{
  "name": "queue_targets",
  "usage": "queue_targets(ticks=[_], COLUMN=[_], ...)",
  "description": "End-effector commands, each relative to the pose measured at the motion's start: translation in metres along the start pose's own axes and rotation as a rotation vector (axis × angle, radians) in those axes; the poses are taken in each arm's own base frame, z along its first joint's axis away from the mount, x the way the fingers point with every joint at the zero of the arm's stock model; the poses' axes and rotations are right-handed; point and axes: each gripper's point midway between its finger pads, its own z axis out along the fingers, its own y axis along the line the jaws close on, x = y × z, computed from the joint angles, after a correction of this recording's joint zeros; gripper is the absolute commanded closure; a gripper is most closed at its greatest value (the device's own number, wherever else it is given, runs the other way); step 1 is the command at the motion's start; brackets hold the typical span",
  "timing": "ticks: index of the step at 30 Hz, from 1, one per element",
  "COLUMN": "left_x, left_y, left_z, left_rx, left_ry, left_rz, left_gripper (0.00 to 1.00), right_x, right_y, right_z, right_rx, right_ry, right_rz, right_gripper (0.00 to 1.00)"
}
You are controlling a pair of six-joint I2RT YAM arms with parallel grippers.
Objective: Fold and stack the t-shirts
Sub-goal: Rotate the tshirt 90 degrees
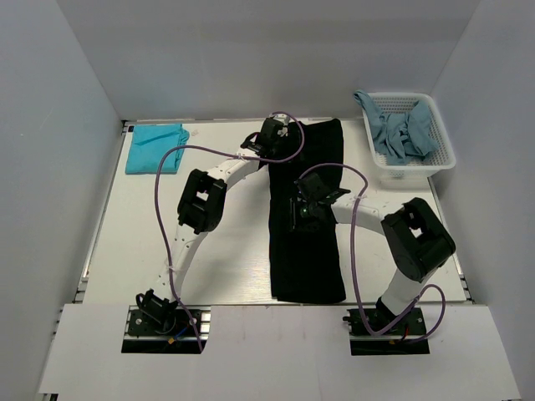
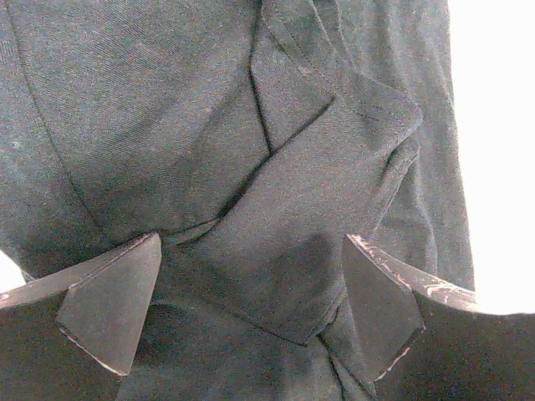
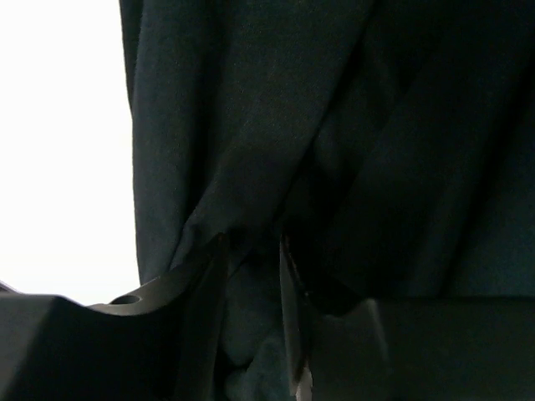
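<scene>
A large black t-shirt point(image 1: 305, 242) lies as a long narrow strip down the middle-right of the table. My left gripper point(image 1: 272, 134) hovers open over its far end; in the left wrist view the black cloth point(image 2: 276, 167) with a folded sleeve lies between the spread fingers point(image 2: 113, 309). My right gripper point(image 1: 303, 205) is closing on a bunch of the black cloth point(image 3: 251, 317) at the shirt's middle. A folded teal t-shirt point(image 1: 156, 147) lies at the far left. Greyish-blue t-shirts point(image 1: 401, 129) lie crumpled in the basket.
A white mesh basket point(image 1: 443, 159) stands at the far right corner. Purple cables loop over both arms. Grey walls enclose the table on three sides. A white board point(image 1: 267, 351) covers the near edge around the arm bases.
</scene>
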Motion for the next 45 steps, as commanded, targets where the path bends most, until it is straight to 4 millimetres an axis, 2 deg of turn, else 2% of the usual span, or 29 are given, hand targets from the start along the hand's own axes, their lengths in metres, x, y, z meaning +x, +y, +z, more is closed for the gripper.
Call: queue_targets(ticks=[1, 7, 9, 12, 14, 15, 23, 30, 33, 45], left_x=[0.031, 0.035, 0.037, 0.035, 0.036, 0.036, 0.038, 0.038, 0.036, 0.040], left_y=[0.007, 0.009, 0.017, 0.014, 0.012, 0.012, 0.013, 0.013, 0.010, 0.010], left_z=[0.003, 0.004, 0.004, 0.004, 0.004, 0.004, 0.005, 0.005, 0.005, 0.008], left_rx=[-0.005, -0.009, -0.020, -0.005, 0.004, 0.004, 0.003, 0.003, 0.016, 0.024], left_ry=[0.089, 0.097, 0.103, 0.100, 0.104, 0.104, 0.104, 0.104, 0.099, 0.103], left_rz=[-0.018, -0.019, -0.026, -0.026, -0.026, -0.026, -0.035, -0.035, -0.034, -0.044], left_gripper=[0.01, 0.01, 0.01, 0.01, 0.01, 0.01, 0.01, 0.01, 0.01, 0.01], right_x=[-0.017, -0.024, -0.029, -0.035, -0.035, -0.035, -0.037, -0.030, -0.034, -0.040], right_y=[0.011, 0.018, 0.021, 0.023, 0.025, 0.025, 0.016, -0.007, -0.017, -0.041], right_z=[0.001, 0.000, -0.003, -0.006, -0.007, -0.008, -0.023, -0.036, -0.040, -0.041], right_rx=[-0.031, -0.053, -0.056, -0.060, -0.058, -0.055, 0.010, 0.130, 0.173, 0.312], right_ry=[-0.036, -0.050, -0.062, -0.076, -0.074, -0.072, -0.086, -0.060, -0.081, -0.047], right_rz=[-0.005, -0.001, -0.003, -0.003, -0.008, -0.006, -0.006, -0.001, -0.019, -0.020], right_gripper=[0.65, 0.73, 0.74, 0.84, 0.98, 1.00, 1.00, 1.00, 1.00, 1.00])
